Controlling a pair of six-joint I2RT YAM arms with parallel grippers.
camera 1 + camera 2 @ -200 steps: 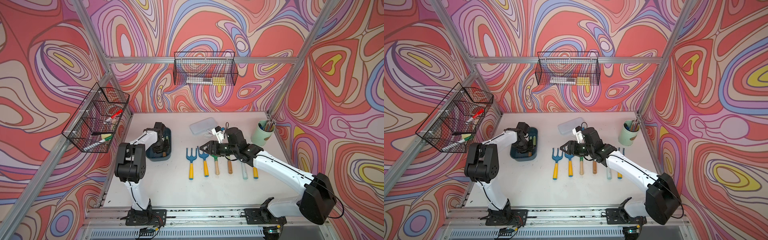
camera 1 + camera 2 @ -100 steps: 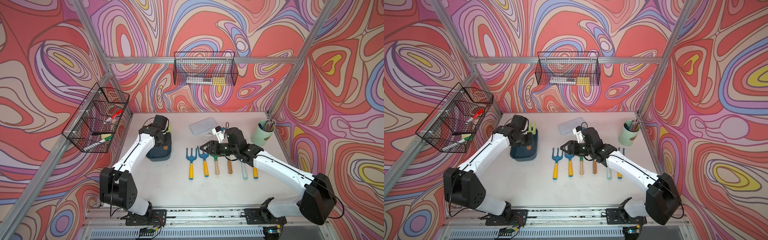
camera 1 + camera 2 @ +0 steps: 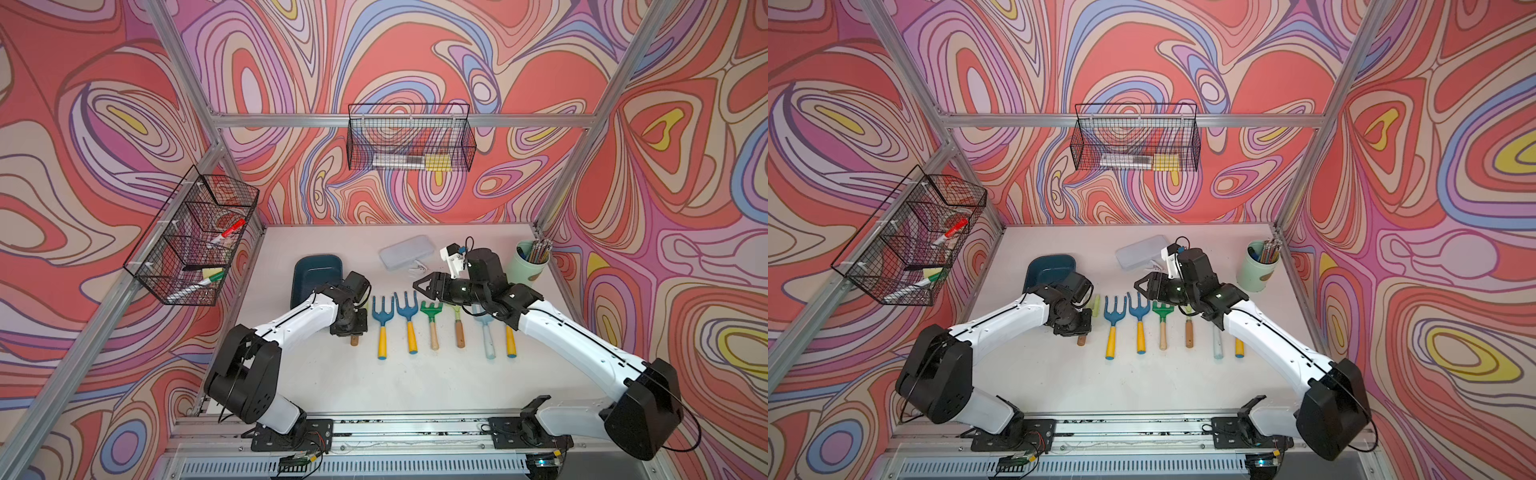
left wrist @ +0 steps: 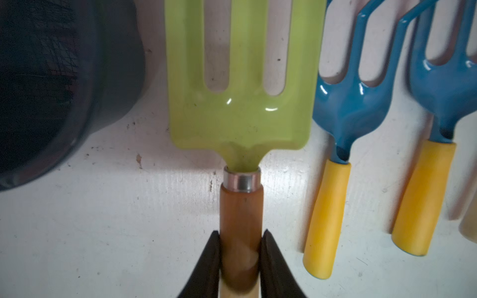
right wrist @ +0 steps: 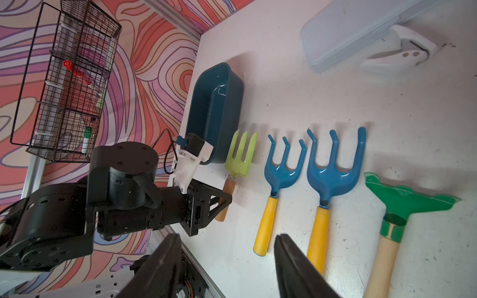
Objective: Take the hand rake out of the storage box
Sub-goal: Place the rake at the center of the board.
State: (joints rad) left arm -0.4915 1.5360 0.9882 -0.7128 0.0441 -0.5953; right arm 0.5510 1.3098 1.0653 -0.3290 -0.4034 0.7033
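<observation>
L gripper [image 4: 240, 260] clamped hand rake [image 4: 240, 118] by handle, beside storage box [image 4: 46, 90] — risk: head knocking adjacent blue fork [image 4: 348, 111] at set-down. R gripper [image 5: 227, 236] stood open, empty.

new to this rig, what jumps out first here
Swirling red and purple walls dominate. Over the white table, the left gripper is shut on the handle of the lime green hand rake, beside the dark teal storage box. Coloured garden tools lie in a row alongside, the right gripper open above them.
</observation>
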